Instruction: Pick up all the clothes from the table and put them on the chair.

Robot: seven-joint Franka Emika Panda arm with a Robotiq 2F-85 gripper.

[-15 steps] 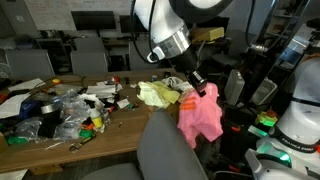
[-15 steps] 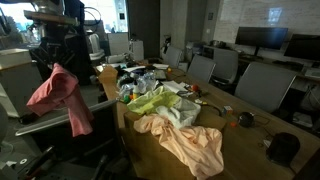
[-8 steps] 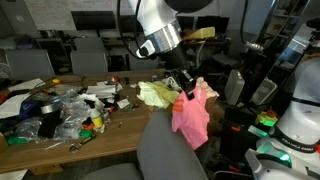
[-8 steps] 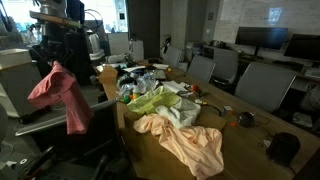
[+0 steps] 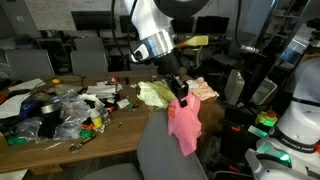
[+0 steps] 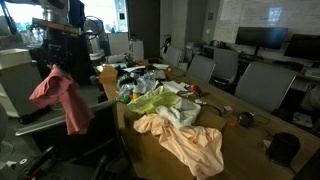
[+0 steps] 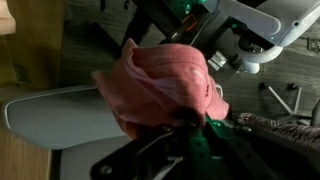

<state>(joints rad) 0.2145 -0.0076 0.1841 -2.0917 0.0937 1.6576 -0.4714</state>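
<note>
Hanging from the gripper [image 5: 182,99] clamped on its top, the pink garment [image 5: 186,126] drapes above the chair [image 5: 160,152], prob for a clean drop. Yellow-green garment [image 5: 155,94] lies at the end of the table [image 5: 110,136]

The gripper [image 5: 181,97] has its tips buried in the bunched top of the soft pink fabric garment [image 5: 186,128], and the wrist view shows the same folds [image 7: 160,85] covering them. The large grey upholstered chair [image 5: 165,152] is cut off by the lower edge, but its seat shows in the wrist view. The peach-orange cloth [image 5: 204,90] lies partly behind the pink one. The small colourful odds and ends [image 5: 92,124] on the brown wooden table [image 5: 115,135] are too small to name.
</note>
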